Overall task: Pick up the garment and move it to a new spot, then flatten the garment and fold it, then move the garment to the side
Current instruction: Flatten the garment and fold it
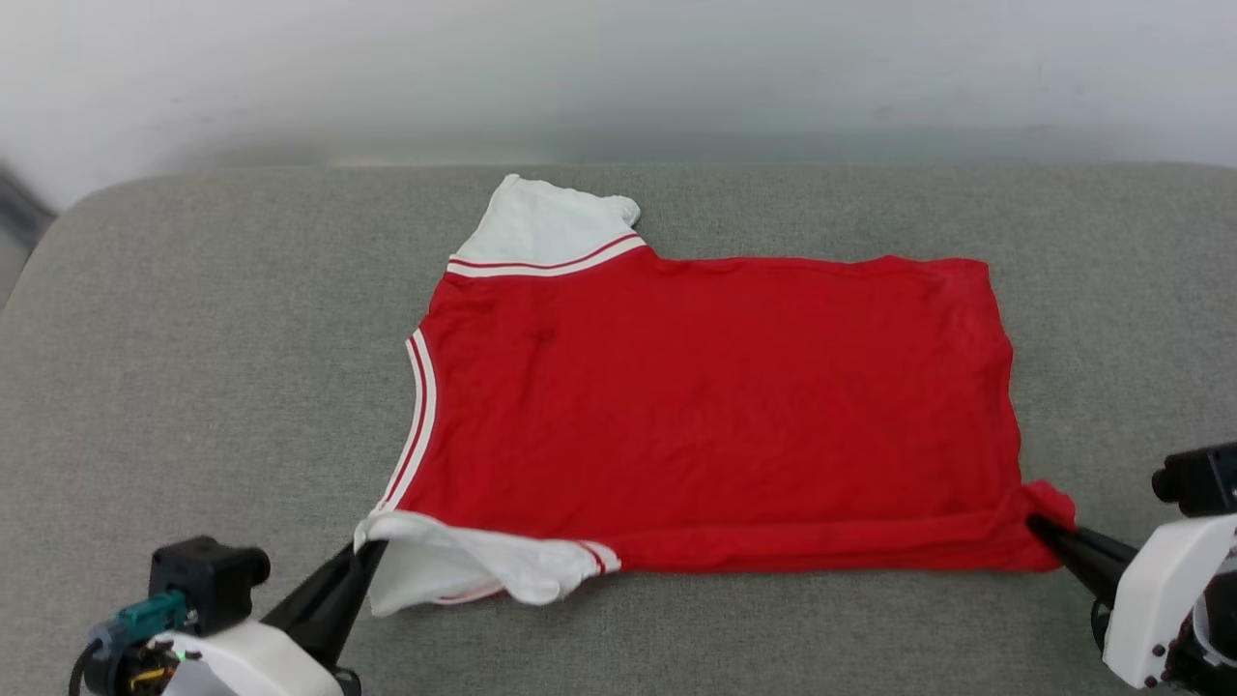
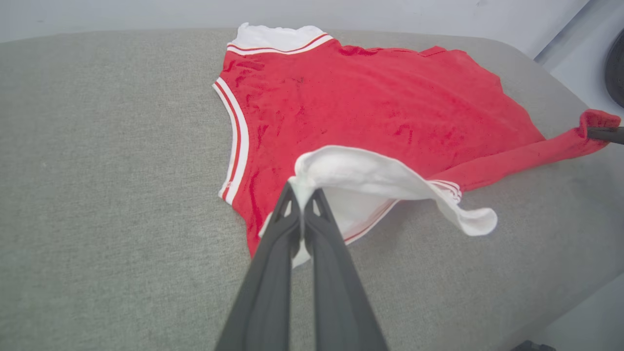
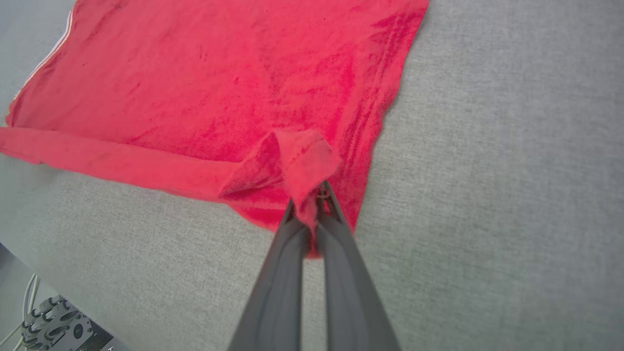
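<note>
Garment (image 1: pixel 715 406) laid flat across the middle of the grey padded surface (image 1: pixel 193 338), plain red side up, neckline toward the left edge, hem toward the right edge. Far white sleeve (image 1: pixel 546 227) lying flat near the far edge. Near white sleeve (image 1: pixel 464 570) pinched between the fully closed fingers of the left gripper (image 1: pixel 372 553) and lifted slightly, close to the near edge. Near hem corner clamped the same way in the fully closed right gripper (image 1: pixel 1039 527). Judged stage: move to a new spot and flattening apparently done, with the first fold only starting as a narrow strip turned up along the near side. Left to do, on this reading: carrying that side over toward the far edge, any further folds, and transfer to the side. Count: one garment, two white sleeves, two grippers, one padded surface.
</note>
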### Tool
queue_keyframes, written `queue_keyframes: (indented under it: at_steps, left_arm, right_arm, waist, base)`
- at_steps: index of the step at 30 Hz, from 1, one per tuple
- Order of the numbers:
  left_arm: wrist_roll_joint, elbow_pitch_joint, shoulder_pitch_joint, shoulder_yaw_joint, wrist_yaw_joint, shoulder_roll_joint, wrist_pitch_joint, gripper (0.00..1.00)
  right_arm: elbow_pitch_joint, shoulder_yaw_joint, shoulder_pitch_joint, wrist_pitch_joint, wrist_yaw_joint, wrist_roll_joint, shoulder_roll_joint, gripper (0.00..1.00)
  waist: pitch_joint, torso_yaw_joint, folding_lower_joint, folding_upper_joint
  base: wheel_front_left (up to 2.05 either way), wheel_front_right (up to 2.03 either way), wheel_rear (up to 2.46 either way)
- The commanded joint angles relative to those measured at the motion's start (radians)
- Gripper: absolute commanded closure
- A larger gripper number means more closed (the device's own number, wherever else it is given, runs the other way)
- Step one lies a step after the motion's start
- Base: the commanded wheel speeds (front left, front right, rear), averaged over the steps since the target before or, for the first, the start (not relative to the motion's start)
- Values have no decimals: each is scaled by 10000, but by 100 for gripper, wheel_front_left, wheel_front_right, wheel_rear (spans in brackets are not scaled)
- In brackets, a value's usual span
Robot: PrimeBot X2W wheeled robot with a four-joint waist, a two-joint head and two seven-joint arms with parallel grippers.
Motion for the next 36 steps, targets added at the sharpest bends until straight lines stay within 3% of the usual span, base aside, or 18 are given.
queue_keyframes:
  at_steps: [1, 6, 18, 26, 27, 28, 29, 36]
  left_arm:
    - [40, 66, -256, 36, -65, -53, -75, 100]
    - [219, 619, -1575, 97, -326, -169, 78, 100]
    - [914, 3081, -4154, -515, -892, -497, 823, 100]
    - [1284, 4707, -5032, -942, -1106, -1098, 589, 100]
    - [1303, 4891, -5091, -1002, -1109, -1191, 535, 100]
    - [1366, 5106, -5146, -1055, -1116, -1261, 464, 65]
    - [1431, 5300, -5180, -1129, -1124, -1334, 396, 3]
    - [1236, 6421, -4860, -1142, -1077, -1924, -294, 0]
  right_arm:
    - [-84, -75, -176, 85, -4, -69, 97, 100]
    - [-266, -399, -825, 618, -4, -637, 353, 100]
    - [575, -538, -2280, 1529, -4, -1846, 1243, 100]
    - [1427, -258, -2729, 1364, -4, -2196, 1605, 100]
    - [1552, -244, -2759, 1298, -7, -2337, 1597, 55]
    - [1690, -266, -2783, 1254, -10, -2470, 1607, 0]
    - [1768, -182, -2789, 1200, -10, -2592, 1615, 0]
    - [1912, 63, -2795, 831, -5, -3321, 1576, 0]
  waist:
    - [271, -39, -1, 0]
    - [870, -174, -1, 0]
    - [1895, -453, -1, 0]
    - [2021, -400, -1, 0]
    - [1990, -379, -1, 0]
    - [1955, -365, -1, 0]
    - [1900, -348, -1, 0]
    - [1224, -310, -1, 0]
  base:
    - [0, 0, 0]
    - [0, 0, 0]
    - [0, 0, 0]
    - [0, 0, 0]
    - [0, 0, 0]
    - [0, 0, 0]
    - [0, 0, 0]
    - [0, 0, 0]
